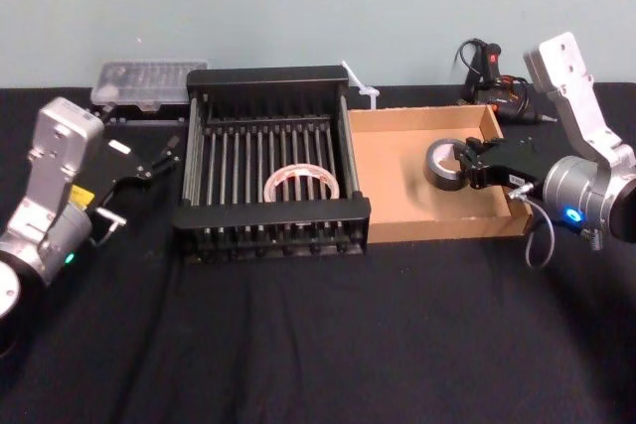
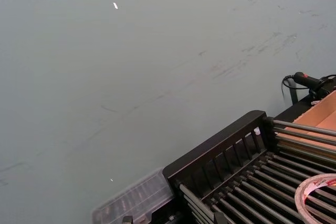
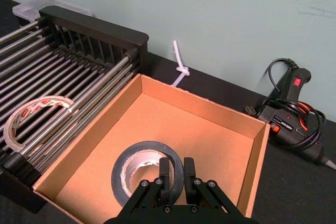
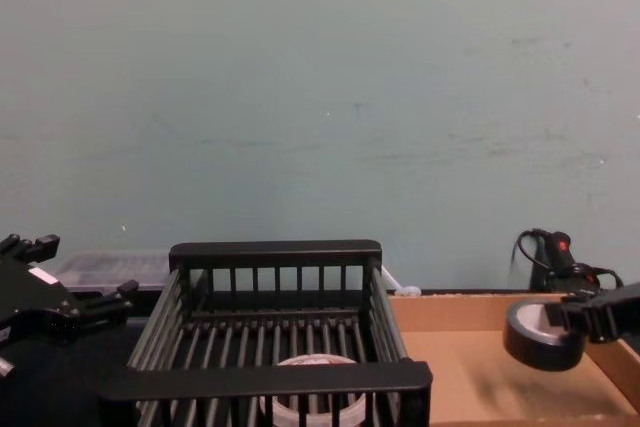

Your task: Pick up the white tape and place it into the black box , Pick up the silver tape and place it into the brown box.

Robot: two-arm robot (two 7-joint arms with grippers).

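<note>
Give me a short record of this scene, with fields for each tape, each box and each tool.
white tape: lying in the black box
silver tape: held above the brown box floor
right tool: shut on the silver tape's wall
left tool: open, left of the black box, holding nothing
brown box: beside the black box, on its right

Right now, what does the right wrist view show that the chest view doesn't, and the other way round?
Right wrist view alone: the white knotted cord behind the brown box, and one finger of the right end effector inside the silver tape's hole.

Chest view alone: the left end effector, open, beside the black box, and the silver tape lifted clear of the brown box floor.

Both: the white tape lying in the black box, the glue gun, the clear plastic case.
</note>
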